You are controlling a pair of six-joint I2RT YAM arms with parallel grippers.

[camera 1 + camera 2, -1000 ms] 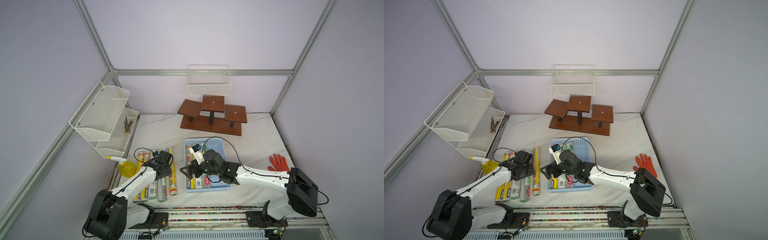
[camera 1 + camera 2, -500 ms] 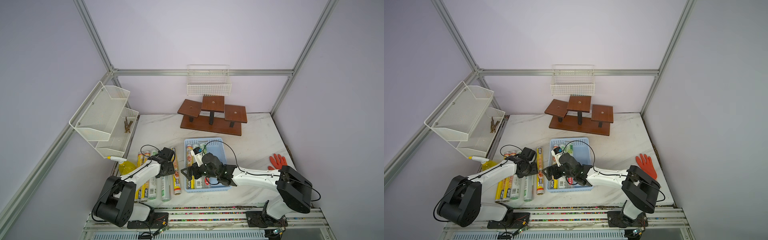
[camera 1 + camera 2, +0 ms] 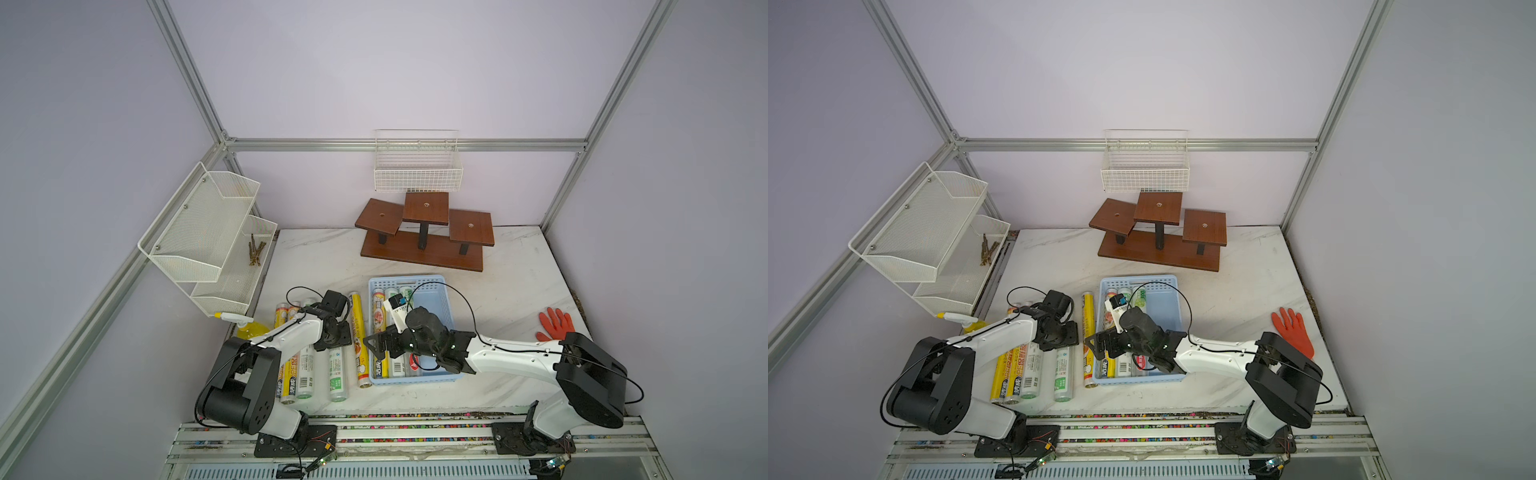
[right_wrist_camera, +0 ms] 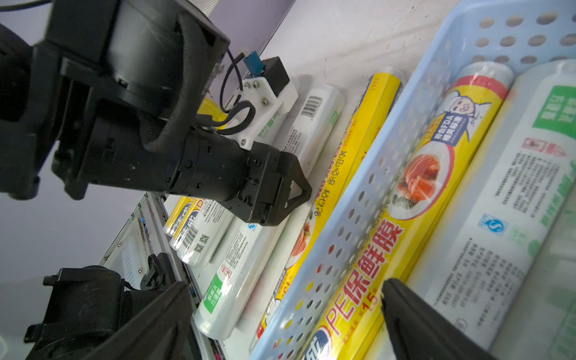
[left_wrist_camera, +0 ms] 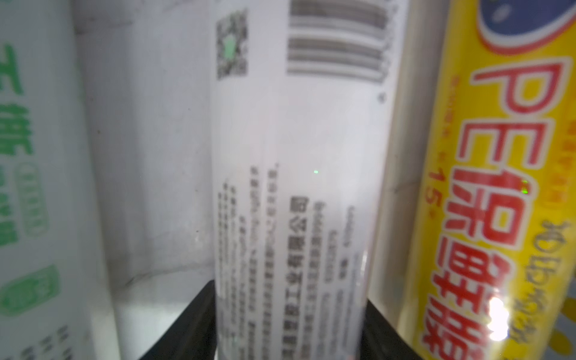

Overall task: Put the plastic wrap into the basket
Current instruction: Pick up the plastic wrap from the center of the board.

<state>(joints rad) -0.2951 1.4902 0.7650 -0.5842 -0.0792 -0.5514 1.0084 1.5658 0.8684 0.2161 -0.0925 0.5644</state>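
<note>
Plastic wrap (image 3: 337,370): eight rolls counted in both top views, three in single basket (image 3: 428,307), five on table (image 3: 498,270) beside it. Middles of basket rolls hidden by right arm (image 3: 511,357); table rolls partly covered by left arm (image 3: 291,332). Small print blurred. Legible: "PE保鲜膜", "15" on yellow labels; "FDA" on yellow basket roll (image 4: 436,174); barcode, QR code on white roll (image 5: 296,140). Left gripper (image 5: 290,296): fingers set either side of white roll, clamping not determinable. Right gripper (image 4: 285,285): jaws wide apart, nothing held, astride basket wall.
</note>
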